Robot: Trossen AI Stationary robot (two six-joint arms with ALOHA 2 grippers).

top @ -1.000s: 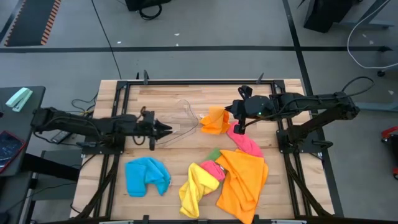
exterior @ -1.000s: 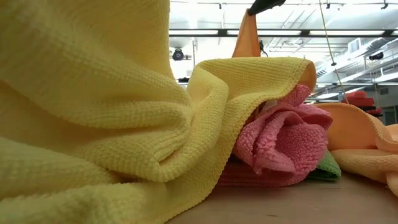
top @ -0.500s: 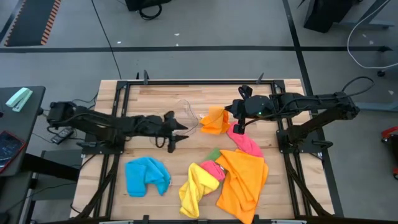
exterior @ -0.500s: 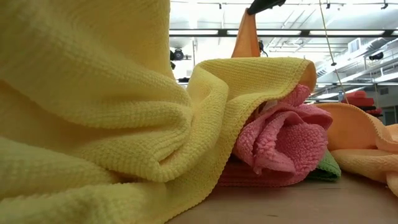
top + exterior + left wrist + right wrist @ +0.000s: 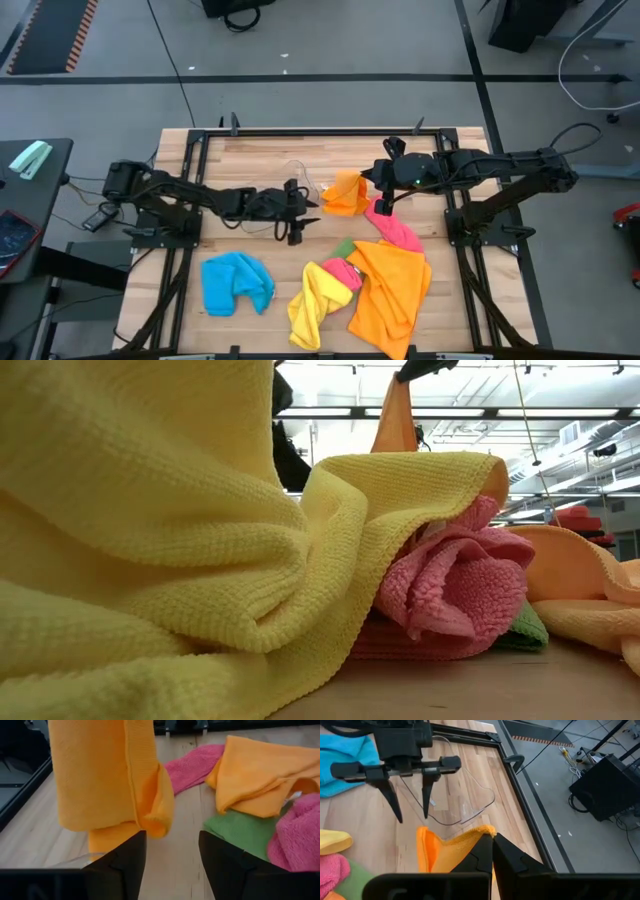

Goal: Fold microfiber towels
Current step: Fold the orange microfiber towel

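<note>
high view: right gripper pinches a corner of the small orange towel hanging over the table's far middle; left gripper comes in beside it, fingers spread, holding nothing. Blue towel well apart at the near left; yellow towel, pink towel and big orange towel piled near right.

low view: yellow towel fills most of it (thick, floppy, light, I'd guess), orange one dangling behind.

left wrist view: hanging towel's lower edge sits just past the open fingers. Grab that loose bottom corner, I reckon.

right wrist view: jaws clenched on the orange corner; clear plastic tub close by, bare wood around it for spreading.
</note>
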